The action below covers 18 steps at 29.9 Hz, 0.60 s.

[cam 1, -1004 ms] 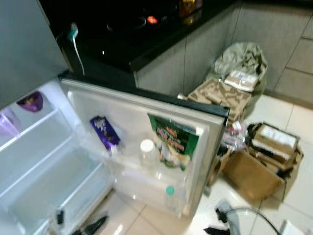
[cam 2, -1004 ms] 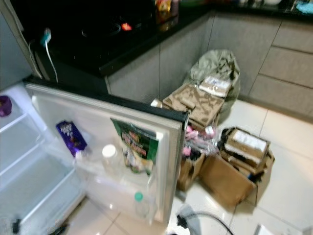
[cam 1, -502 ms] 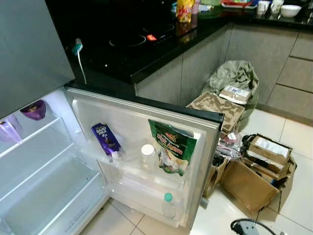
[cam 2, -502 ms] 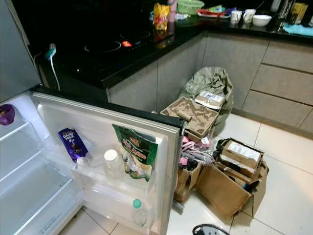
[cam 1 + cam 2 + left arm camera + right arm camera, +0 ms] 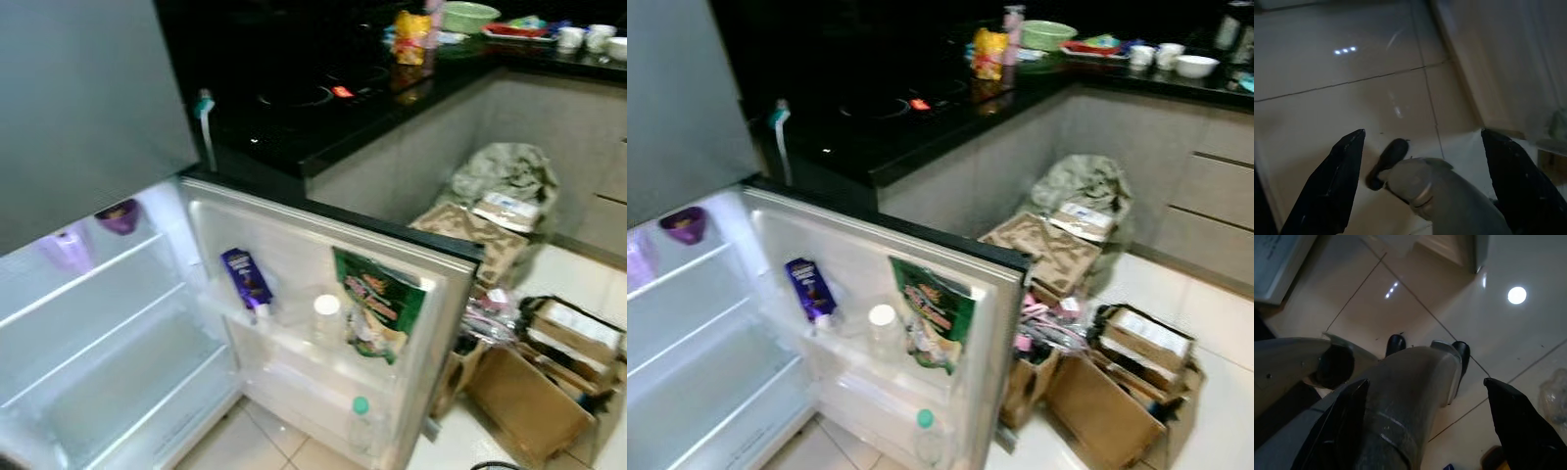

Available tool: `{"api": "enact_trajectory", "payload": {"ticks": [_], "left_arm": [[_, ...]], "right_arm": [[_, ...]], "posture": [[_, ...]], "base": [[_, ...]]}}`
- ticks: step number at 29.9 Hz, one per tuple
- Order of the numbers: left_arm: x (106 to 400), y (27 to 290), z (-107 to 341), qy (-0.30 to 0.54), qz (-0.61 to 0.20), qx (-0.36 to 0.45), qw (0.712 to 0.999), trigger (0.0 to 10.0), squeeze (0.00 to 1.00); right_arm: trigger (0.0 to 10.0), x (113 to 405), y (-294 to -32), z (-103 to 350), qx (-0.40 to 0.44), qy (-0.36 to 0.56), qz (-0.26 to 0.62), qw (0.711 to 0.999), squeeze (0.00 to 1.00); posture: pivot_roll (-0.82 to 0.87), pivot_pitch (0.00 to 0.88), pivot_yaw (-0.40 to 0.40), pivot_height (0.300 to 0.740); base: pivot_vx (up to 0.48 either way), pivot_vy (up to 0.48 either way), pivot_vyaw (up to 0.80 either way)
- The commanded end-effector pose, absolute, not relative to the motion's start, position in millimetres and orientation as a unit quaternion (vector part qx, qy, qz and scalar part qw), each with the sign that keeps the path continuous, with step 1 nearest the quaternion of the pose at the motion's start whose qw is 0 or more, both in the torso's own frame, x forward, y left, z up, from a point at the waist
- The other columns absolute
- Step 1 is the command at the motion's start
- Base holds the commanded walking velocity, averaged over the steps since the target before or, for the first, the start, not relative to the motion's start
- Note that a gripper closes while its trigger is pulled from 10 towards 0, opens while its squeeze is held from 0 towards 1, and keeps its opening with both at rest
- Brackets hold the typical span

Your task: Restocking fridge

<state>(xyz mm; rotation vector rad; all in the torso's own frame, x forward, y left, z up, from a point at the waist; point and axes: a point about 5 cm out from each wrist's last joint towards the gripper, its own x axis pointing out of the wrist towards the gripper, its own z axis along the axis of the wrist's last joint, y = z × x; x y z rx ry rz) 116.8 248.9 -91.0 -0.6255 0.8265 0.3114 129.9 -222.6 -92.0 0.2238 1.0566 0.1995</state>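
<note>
Both my grippers, left gripper (image 5: 1420,188) and right gripper (image 5: 1425,421), hang spread and empty over floor tiles; the fridge (image 5: 108,323) sits lower left, neither arm nearer.

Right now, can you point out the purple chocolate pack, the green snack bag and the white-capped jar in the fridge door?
purple chocolate pack (image 5: 245,278), left eye view, middle of its front.
green snack bag (image 5: 378,304), left eye view, printed front.
white-capped jar (image 5: 883,315), right eye view, its white cap.
</note>
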Motion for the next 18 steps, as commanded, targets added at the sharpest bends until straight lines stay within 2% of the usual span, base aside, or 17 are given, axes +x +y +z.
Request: {"api": "enact_trajectory", "payload": {"ticks": [1,7,18], "left_arm": [[115.2,244.3,-93.3,0.404,0.145,-0.288,0.856,10.0,0.00],[107.6,239.7,-97.0,0.420,0.144,-0.280,0.851,10.0,0.00],[111.0,236.8,-96.9,0.423,0.133,-0.272,0.854,10.0,0.00]], "right_arm": [[10.0,122.2,-226.1,-94.3,0.106,0.514,0.083,0.847,0.00],[10.0,118.1,-226.2,-95.6,0.111,0.517,0.081,0.845,0.00],[10.0,116.2,-223.6,-96.1,0.117,0.518,0.096,0.842,0.00]], "posture": [[-0.09,0.023,0.018,0.740],[-0.10,0.027,0.018,0.740],[-0.10,0.034,0.026,0.740]], "base": [[0.000,0.000,0.78],[0.000,0.000,0.78],[0.000,0.000,0.78]]}}
